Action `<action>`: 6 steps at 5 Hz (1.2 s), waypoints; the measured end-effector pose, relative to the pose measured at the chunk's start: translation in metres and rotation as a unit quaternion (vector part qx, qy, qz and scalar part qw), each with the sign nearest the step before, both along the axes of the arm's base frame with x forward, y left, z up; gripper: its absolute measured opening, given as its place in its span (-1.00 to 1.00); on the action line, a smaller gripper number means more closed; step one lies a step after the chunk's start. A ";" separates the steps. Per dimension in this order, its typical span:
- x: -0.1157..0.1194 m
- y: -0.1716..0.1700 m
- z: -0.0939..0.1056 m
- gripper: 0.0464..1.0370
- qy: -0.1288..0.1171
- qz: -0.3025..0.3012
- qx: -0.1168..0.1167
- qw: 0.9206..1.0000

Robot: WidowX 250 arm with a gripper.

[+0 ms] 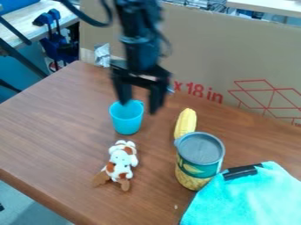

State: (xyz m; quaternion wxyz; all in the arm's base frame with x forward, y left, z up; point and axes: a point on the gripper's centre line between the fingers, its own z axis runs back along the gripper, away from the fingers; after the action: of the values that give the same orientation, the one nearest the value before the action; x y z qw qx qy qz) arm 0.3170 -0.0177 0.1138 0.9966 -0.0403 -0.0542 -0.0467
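The black gripper hangs above the far part of the brown tabletop, and its jaws stand wide apart, pointing down. Nearest to it is the blue cup, which stands upright on the tabletop. In the view, the tip of the jaw on the picture's left overlaps the rim of this cup, but I cannot tell if they touch.

Nearer to the camera than the cup lies a small plush animal, white with brown patches. To the right of the cup, in the view, there is a yellow toy corn. Just in front of the corn stands a can with a grey top and a green and yellow label; it hides the near end of the corn.

At the lower right is a turquoise cloth, close beside the can, with a black strip at its upper edge. Behind the tabletop rises a cardboard panel with red print.
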 end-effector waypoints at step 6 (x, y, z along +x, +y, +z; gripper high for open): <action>-0.010 -0.054 -0.041 0.93 0.079 -0.086 0.023 0.993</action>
State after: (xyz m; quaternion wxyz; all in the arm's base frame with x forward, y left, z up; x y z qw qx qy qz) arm 0.3066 -0.0718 0.0724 0.9907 -0.0253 0.0299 -0.1301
